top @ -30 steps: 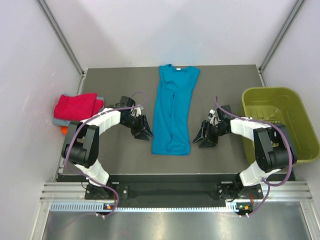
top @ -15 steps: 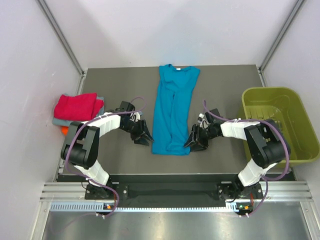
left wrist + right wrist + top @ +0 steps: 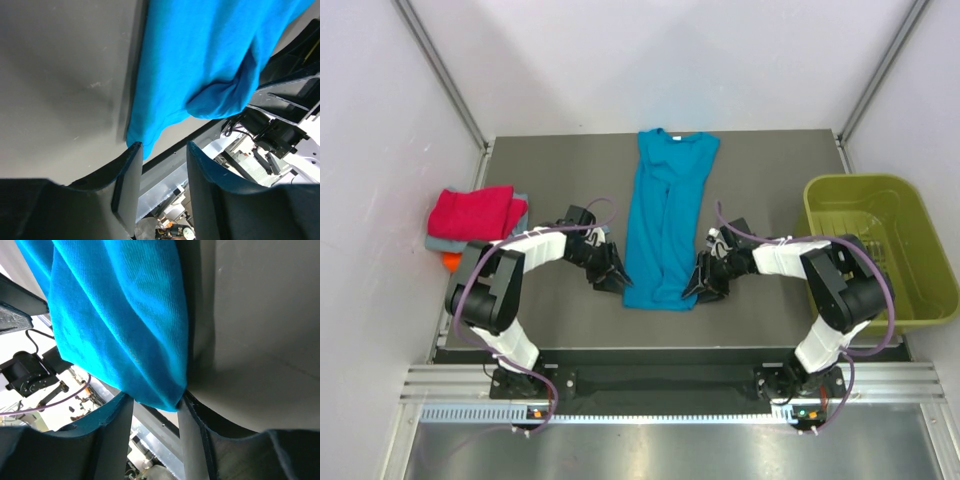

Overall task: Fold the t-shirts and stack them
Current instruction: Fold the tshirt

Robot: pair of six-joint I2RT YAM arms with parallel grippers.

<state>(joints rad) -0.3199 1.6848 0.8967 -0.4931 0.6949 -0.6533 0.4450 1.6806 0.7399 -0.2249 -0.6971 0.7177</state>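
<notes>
The teal-blue t-shirt (image 3: 665, 225) lies folded into a long strip down the middle of the dark table. My left gripper (image 3: 617, 284) is open at the strip's near-left corner. In the left wrist view the shirt's (image 3: 200, 60) corner touches the tip of one finger, and the left gripper (image 3: 162, 150) holds nothing. My right gripper (image 3: 695, 285) is open at the near-right corner. In the right wrist view the shirt's (image 3: 115, 315) corner hangs between the parted fingers of the right gripper (image 3: 155, 402). Folded magenta-red (image 3: 473, 210), grey (image 3: 438, 243) and orange (image 3: 450, 261) shirts are stacked at the left edge.
An olive-green plastic bin (image 3: 920, 250) stands at the right edge of the table. The table's (image 3: 560, 170) near edge runs just below the shirt's hem, with the arms' bases beyond it. Grey walls close in the left, right and back.
Both grippers have moved inward to the near corners of the teal-blue shirt, the right one further. The shirt and the stack have not moved.
</notes>
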